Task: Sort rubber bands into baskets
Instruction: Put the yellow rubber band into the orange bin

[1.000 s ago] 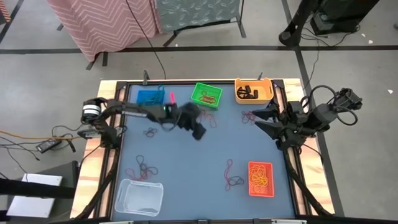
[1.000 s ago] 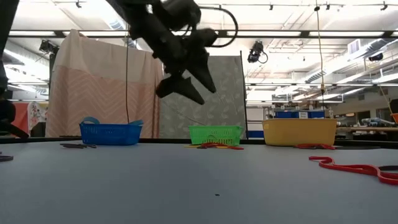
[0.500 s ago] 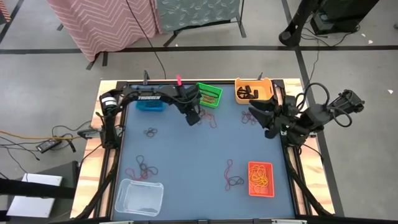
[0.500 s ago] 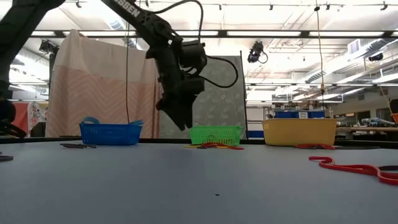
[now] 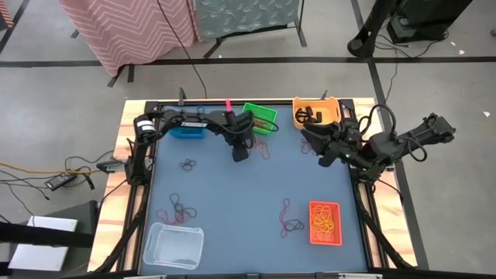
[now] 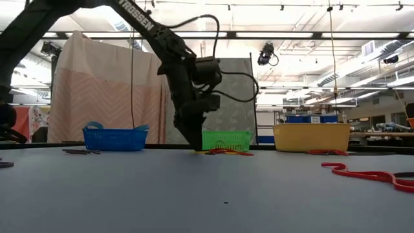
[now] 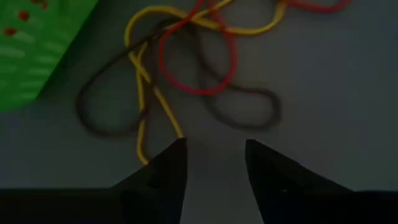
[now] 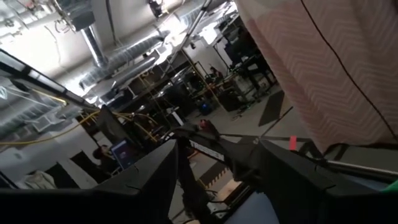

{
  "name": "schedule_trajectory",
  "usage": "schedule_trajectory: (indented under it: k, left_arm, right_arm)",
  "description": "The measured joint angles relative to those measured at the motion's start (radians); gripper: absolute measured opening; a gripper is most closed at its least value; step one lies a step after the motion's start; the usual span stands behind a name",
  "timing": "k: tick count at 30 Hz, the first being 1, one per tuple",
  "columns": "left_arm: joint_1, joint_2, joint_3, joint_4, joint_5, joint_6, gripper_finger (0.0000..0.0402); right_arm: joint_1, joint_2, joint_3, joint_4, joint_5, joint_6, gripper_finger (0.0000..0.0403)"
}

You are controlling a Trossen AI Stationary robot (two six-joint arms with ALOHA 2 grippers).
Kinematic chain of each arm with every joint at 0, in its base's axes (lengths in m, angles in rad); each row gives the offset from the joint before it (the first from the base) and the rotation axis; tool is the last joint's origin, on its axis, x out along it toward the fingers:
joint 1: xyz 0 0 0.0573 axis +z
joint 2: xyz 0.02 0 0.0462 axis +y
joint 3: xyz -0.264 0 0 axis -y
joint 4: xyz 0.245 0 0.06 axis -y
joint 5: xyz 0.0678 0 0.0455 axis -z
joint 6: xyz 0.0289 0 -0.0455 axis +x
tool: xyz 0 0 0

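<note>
My left gripper (image 5: 240, 153) points down, open, low over the table beside the green basket (image 5: 260, 117). In the left wrist view its fingertips (image 7: 214, 149) stand just short of a tangle of yellow, red and dark rubber bands (image 7: 186, 74) lying flat on the table. In the low view it (image 6: 194, 141) reaches almost to the tabletop. My right gripper (image 5: 313, 145) is open and empty, held above the table near the yellow-orange basket (image 5: 316, 113); its wrist view (image 8: 217, 148) looks up into the room. My left gripper comes from above, pointing down. One fingertip (image 7: 176, 149) stands right at the end of a yellow band (image 7: 163, 106) of the tangle; whether it touches the band I cannot tell.
The blue basket (image 5: 187, 124) stands at the far left, the red-orange basket (image 5: 325, 222) with bands at the near right, the clear basket (image 5: 173, 245) at the near left. Loose bands lie on the table in five places (image 5: 187, 164) (image 5: 178, 208) (image 5: 289, 221).
My left gripper has gone toward the far edge to the green basket, tipped to point straight down and come down close to the table. My right gripper has moved toward the table's left and far edge, nearer the yellow-orange basket.
</note>
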Motion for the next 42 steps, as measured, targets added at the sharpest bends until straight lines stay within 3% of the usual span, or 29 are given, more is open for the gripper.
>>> schedule_trajectory:
  k: [14, 17, 21, 25, 32, 42]
  left_arm:
    - [0.014, 0.047, 0.008, 0.074, -0.054, 0.038, 0.0151]
    - [0.02, 0.046, 0.003, 0.056, -0.054, 0.071, 0.0106]
    - [0.034, 0.045, 0.003, 0.018, -0.048, 0.075, 0.0017]
    - [0.045, 0.043, 0.005, -0.048, -0.007, 0.075, 0.0004]
    - [0.063, 0.013, 0.028, -0.249, 0.194, 0.065, 0.0002]
    - [-0.002, -0.18, 0.057, -0.425, 0.314, 0.069, 0.0001]
  right_arm:
    - [-0.001, 0.025, 0.0, 0.047, -0.02, 0.023, 0.0231]
    - [0.0, 0.026, 0.0, 0.048, -0.024, 0.023, 0.0231]
    - [0.0, 0.026, 0.0, 0.05, -0.028, 0.023, 0.0231]
    - [0.0, 0.026, 0.0, 0.05, -0.029, 0.023, 0.0231]
    - [0.0, 0.026, 0.0, 0.05, -0.029, 0.018, 0.0231]
    - [0.002, 0.024, 0.0, 0.089, -0.064, 0.005, 0.0231]
